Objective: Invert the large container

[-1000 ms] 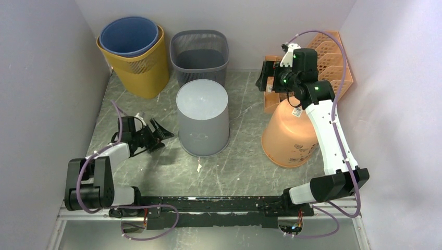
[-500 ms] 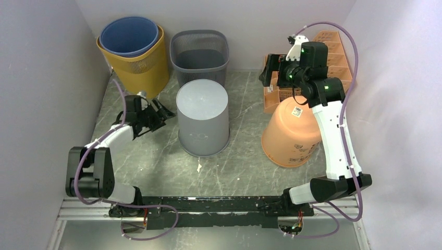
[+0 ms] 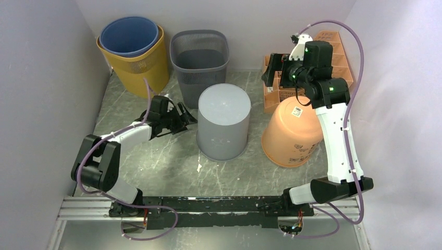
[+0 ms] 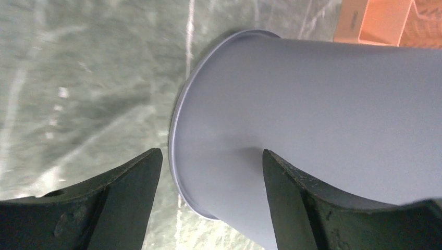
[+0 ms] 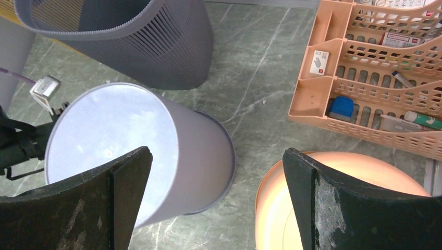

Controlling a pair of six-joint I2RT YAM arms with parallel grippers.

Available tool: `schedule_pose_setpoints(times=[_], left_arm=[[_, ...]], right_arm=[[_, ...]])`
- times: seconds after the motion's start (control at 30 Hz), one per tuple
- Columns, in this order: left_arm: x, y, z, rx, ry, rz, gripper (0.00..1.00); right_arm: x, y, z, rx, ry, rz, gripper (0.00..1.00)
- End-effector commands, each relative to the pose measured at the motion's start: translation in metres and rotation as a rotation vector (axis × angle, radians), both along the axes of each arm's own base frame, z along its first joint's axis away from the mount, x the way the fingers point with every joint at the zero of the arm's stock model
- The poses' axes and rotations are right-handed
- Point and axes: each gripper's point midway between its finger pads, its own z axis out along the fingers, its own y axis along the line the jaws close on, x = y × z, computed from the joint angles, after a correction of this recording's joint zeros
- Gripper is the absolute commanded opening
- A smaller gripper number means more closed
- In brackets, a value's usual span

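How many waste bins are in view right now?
5: blue bin nested inside yellow bin, back left; dark mesh bin beside them; grey bin upside down, centre; orange bin upside down, right. None appears hidden.

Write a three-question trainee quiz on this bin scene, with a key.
1. True or false: the grey container stands with its closed base facing up.
2. What sits inside the yellow basket? A) blue bin B) orange bucket C) dark mesh basket
3. Fill in: the jaws of the left gripper are ____.
Key: 1 true; 2 A; 3 open.
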Motion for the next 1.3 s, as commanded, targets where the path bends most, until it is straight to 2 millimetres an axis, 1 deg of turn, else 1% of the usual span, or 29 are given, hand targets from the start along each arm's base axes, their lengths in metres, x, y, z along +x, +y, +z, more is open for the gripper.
schedule_pose_setpoints(times=[0.0,0.17,0.4,0.43,0.6,0.7,0.8,0.93,1.0,1.1,1.17,1.27], left_arm=[[-0.002,-0.035,0.006,-0.034,-0.025,-0.04,0.81],[0.001,-0.073,0.001,-0.054,-0.021,-0.092,0.81],[0.015,-0.128,-0.001,-0.076,-0.038,-0.172,0.81],[0.019,-0.137,0.003,-0.086,-0.049,-0.184,0.81],[0.02,-0.179,0.003,-0.102,-0.056,-0.254,0.81],[0.02,-0.197,0.001,-0.109,-0.053,-0.289,0.82],[0.022,-0.202,-0.002,-0.107,-0.05,-0.298,0.82],[0.021,-0.194,-0.004,-0.057,-0.057,-0.299,0.85],[0.021,-0.188,-0.002,-0.031,-0.066,-0.295,0.87],[0.02,-0.176,0.008,-0.003,-0.07,-0.286,0.93],[0.017,-0.168,0.018,0.028,-0.088,-0.286,1.0],[0.006,-0.152,0.033,0.061,-0.086,-0.27,0.99]], right_arm=[[-0.007,-0.005,0.013,0.002,-0.033,-0.009,1.0],[-0.006,-0.004,0.018,-0.004,-0.041,-0.003,1.0],[-0.002,-0.005,0.024,-0.016,-0.053,0.001,1.0],[-0.001,-0.005,0.025,-0.019,-0.055,-0.001,1.0],[0.0,-0.008,0.027,-0.036,-0.062,-0.011,1.0],[0.001,-0.008,0.027,-0.037,-0.062,-0.009,1.0],[0.003,-0.006,0.024,-0.034,-0.055,-0.003,1.0],[0.004,-0.005,0.023,-0.028,-0.053,0.001,1.0],[0.005,-0.004,0.023,-0.022,-0.055,0.004,1.0],[0.006,-0.002,0.024,-0.015,-0.057,0.01,1.0],[0.006,-0.001,0.025,-0.011,-0.06,0.015,1.0],[0.007,0.001,0.023,-0.007,-0.055,0.02,1.0]])
